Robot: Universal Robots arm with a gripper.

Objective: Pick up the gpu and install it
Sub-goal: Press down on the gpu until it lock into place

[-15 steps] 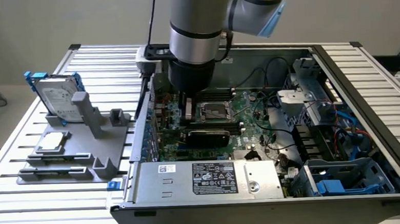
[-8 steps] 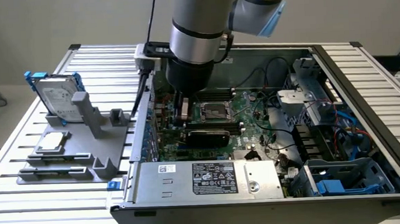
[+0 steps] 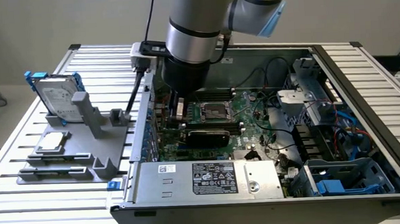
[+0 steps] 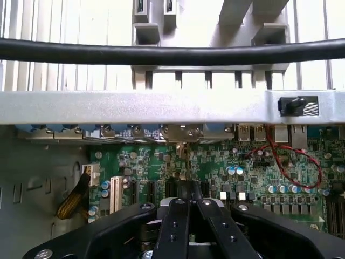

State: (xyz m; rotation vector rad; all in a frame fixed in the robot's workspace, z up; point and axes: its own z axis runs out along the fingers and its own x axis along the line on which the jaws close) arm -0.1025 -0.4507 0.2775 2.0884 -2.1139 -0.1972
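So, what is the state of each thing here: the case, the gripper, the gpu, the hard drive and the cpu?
Case: open, side panel off.
Gripper: shut, low over the motherboard.
Gpu: inside the case, on the motherboard, beside the gripper.
Hard drive: upright in the grey stand.
Cpu: lying flat in the stand.

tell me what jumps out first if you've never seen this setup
The open computer case fills the exterior view's right, its green motherboard exposed, with the robot arm reaching down into it. The shut gripper sits low over the board near the black-shrouded gpu. On the exterior view's left, a silver hard drive with blue rails stands upright in a grey holder.
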